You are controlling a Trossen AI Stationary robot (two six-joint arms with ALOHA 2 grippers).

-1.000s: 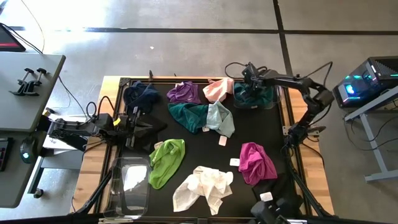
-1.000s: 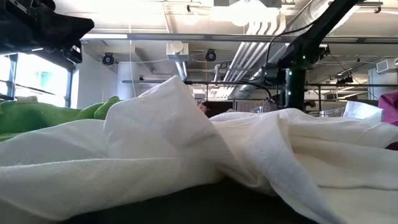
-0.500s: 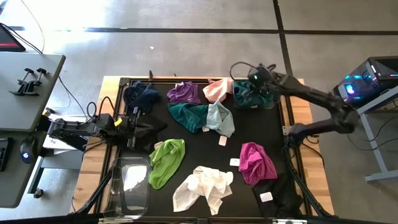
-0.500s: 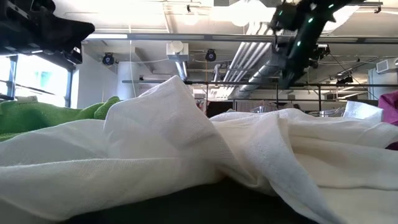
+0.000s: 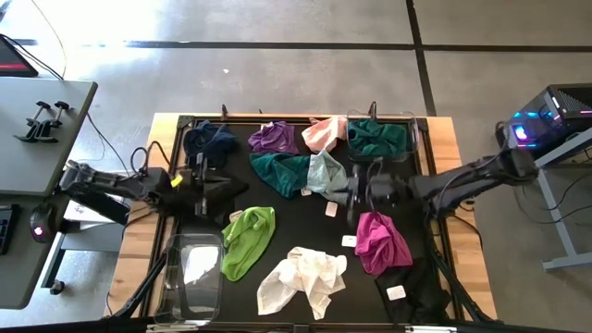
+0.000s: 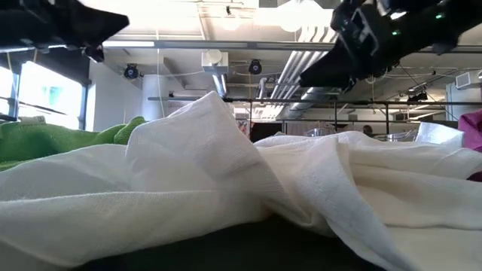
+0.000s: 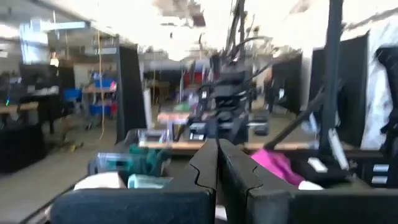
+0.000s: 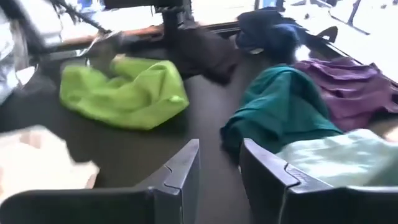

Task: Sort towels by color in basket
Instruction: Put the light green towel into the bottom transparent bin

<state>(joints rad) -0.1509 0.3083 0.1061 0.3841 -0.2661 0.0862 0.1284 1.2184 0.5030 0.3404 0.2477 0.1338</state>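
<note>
Right gripper [image 5: 353, 196], jaws part open and empty at frame center, should drop squarely onto magenta towel, not teal towel [image 5: 280, 171]; left gripper [image 5: 225, 188] waits shut, left of center.

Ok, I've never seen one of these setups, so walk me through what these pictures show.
Two dark robot arms work at a black table sorting small towels. One picture looks straight down, one looks level across the tabletop, and two come from cameras on the arms' wrists. Loose on the table lie a lime towel, a white towel, a magenta towel, a teal towel and others. Another teal towel sits in a clear bin at the far edge. The left gripper is shut; the right gripper, jaws apart and empty, hovers mid-table.
</note>
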